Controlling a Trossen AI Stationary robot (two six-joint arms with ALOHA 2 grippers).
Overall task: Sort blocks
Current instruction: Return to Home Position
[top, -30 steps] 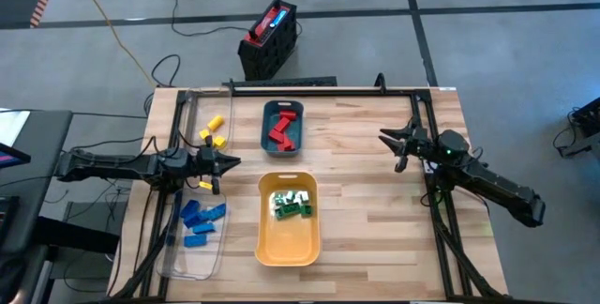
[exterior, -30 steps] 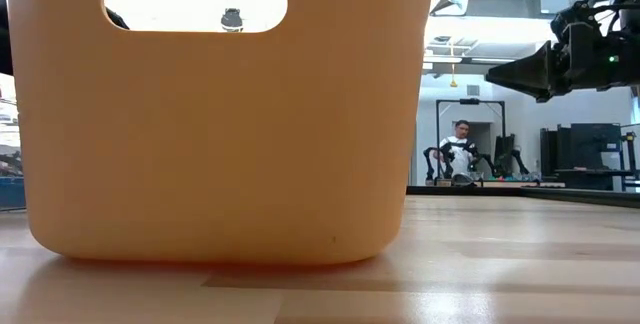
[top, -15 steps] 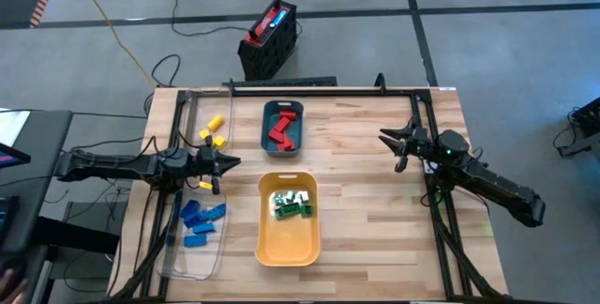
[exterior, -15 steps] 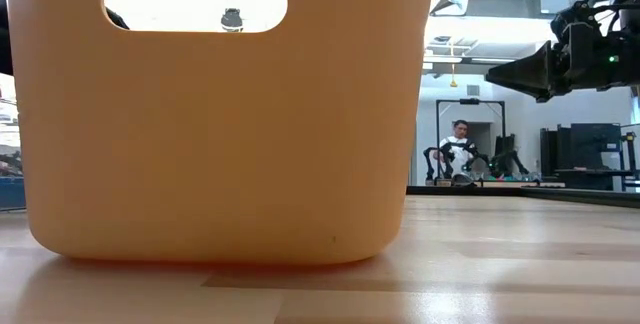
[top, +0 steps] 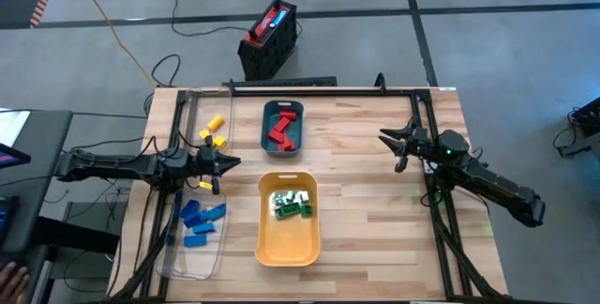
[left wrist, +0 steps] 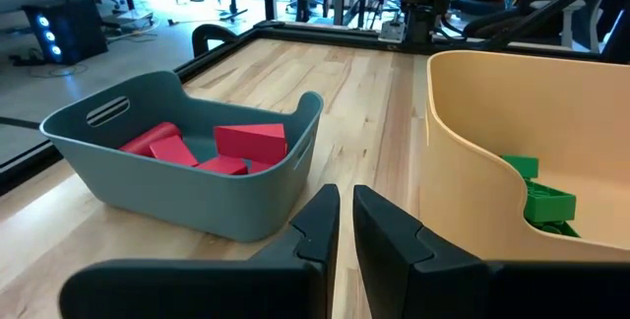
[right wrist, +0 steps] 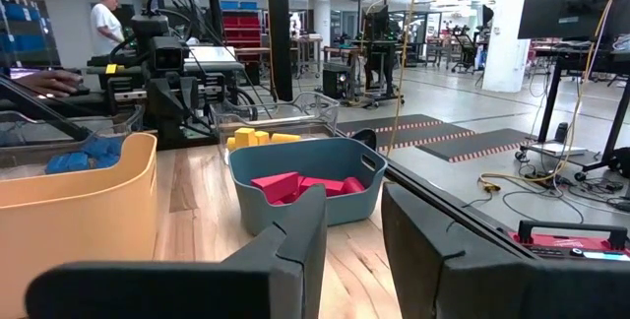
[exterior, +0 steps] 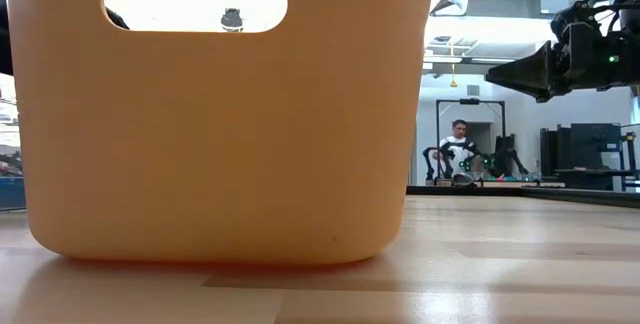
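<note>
Red blocks (top: 280, 129) lie in the teal tray (top: 265, 141), green blocks (top: 292, 205) in the yellow tray (top: 287, 245), and blue blocks (top: 200, 219) in the clear tray (top: 192, 262). Several yellow blocks (top: 214, 133) lie in a clear tray by the table's left edge, one more (top: 204, 185) just beside the left arm. My left gripper (top: 234, 161) hovers shut between the yellow blocks and the yellow tray, empty. My right gripper (top: 386, 146) hovers open over the table's right part, also empty. The left wrist view shows the red blocks (left wrist: 228, 147) and green blocks (left wrist: 536, 201).
A red-and-black box (top: 269, 36) stands on the floor beyond the far edge. Black frame rails (top: 300, 89) run along the far and side edges. Bare wood (top: 366, 201) lies between the trays and the right arm. People show in the room behind.
</note>
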